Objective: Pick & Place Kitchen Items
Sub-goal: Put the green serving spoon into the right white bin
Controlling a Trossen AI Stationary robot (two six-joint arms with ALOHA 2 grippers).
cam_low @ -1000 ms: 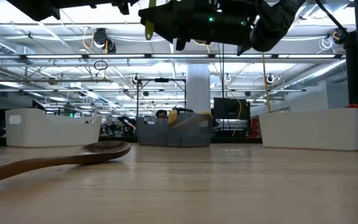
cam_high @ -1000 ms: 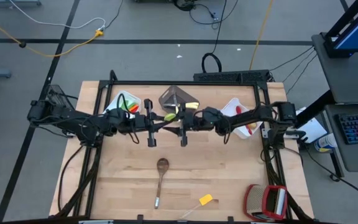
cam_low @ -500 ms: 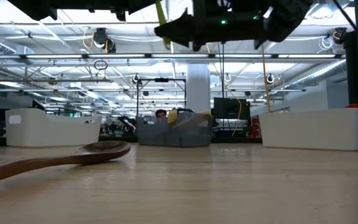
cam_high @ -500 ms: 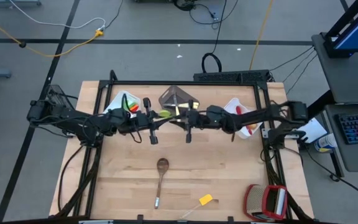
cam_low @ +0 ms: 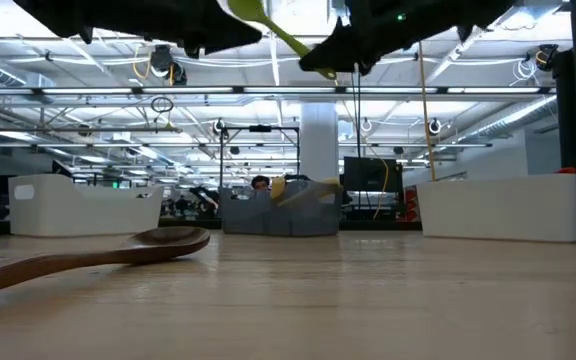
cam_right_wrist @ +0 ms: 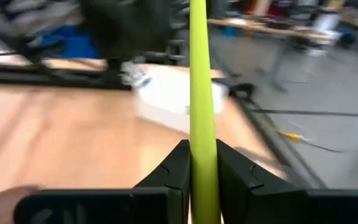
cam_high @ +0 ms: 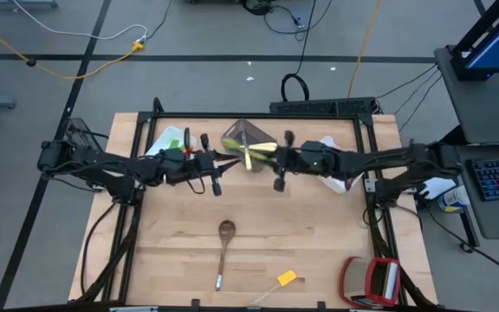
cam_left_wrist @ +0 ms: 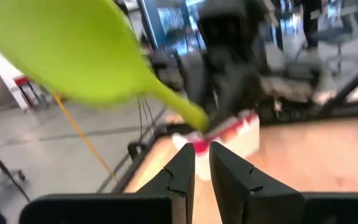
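A green spoon hangs high over the middle of the table's far part, and my right gripper is shut on its handle. Its bowl fills the upper part of the left wrist view. My left gripper stands level just short of the spoon, its fingers a narrow gap apart with nothing between them. A brown wooden spoon lies flat on the table's near middle. A small yellow piece lies near the front edge. My right gripper pinches the green spoon's handle between its two fingers. The fingers come about level from the table's right side. The handle runs on ahead of them and slants upward, bowl end toward the left arm. The spoon is lifted well clear of the table.
Along the far edge stand a white bin on the left, a grey bin in the middle and a white bin on the right. A bulky red-and-silver object sits at the near right corner.
My right gripper has drawn back toward the table's right edge, taking the green spoon with it. The spoon has tipped, so its bowl now stands higher than the handle. My left gripper has stayed near the middle.
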